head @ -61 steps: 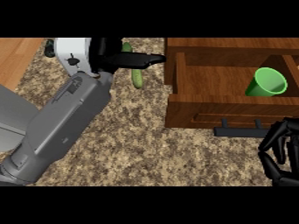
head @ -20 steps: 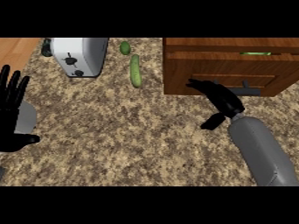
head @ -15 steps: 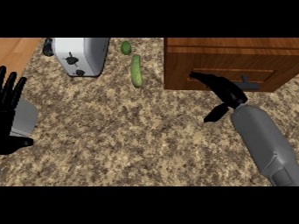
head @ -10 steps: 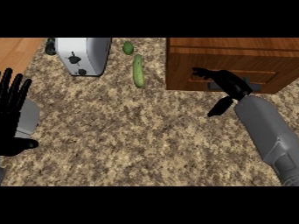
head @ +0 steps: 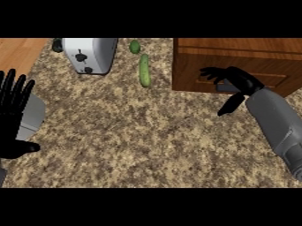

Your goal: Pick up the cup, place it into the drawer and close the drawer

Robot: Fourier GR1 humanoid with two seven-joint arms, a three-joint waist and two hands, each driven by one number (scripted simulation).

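Drawer (head: 245,66) front, ajar a second ago, now sits flush under the open, empty right hand (head: 235,81); closing step looks complete, with the left hand (head: 7,114) resting open.

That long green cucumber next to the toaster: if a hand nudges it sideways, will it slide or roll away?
The cucumber looks long and rounded, lying flat on the counter, so a sideways nudge would probably roll it rather than slide it. It appears straight and stiff, so it should likely move as one piece. The toaster stands to its left and might stop a roll that way.
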